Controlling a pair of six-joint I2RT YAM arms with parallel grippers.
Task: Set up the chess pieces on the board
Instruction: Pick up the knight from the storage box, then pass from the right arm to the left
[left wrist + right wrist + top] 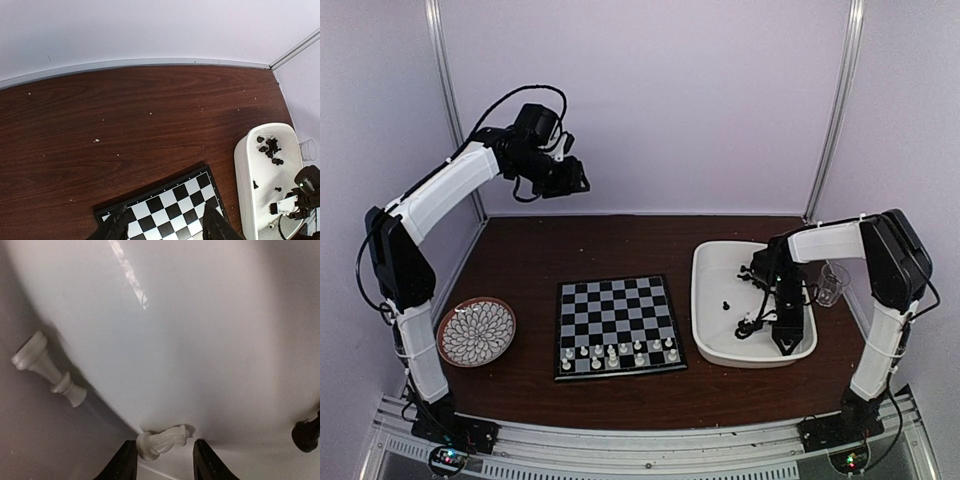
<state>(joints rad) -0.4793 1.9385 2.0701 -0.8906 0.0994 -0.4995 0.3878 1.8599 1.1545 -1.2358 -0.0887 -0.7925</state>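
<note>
The board [617, 325] lies flat at the table's middle, with several white chess pieces [620, 352] standing on its two near rows. My right gripper [786, 345] is down inside the white tray [705, 300]. In the right wrist view its jaws [162, 462] are open around a white knight [162, 442] lying on its side on the tray floor, its base next to the left finger. Another white piece [47, 370] lies to the left and a black piece [306, 435] at the right edge. My left gripper [578, 180] is open, empty and held high above the table's far left; its view shows the board's far corner [170, 205].
A round patterned plate [476, 332] sits left of the board. A clear cup [831, 283] stands right of the tray. Several black pieces [270, 147] lie at the tray's far end. White walls close the back and sides.
</note>
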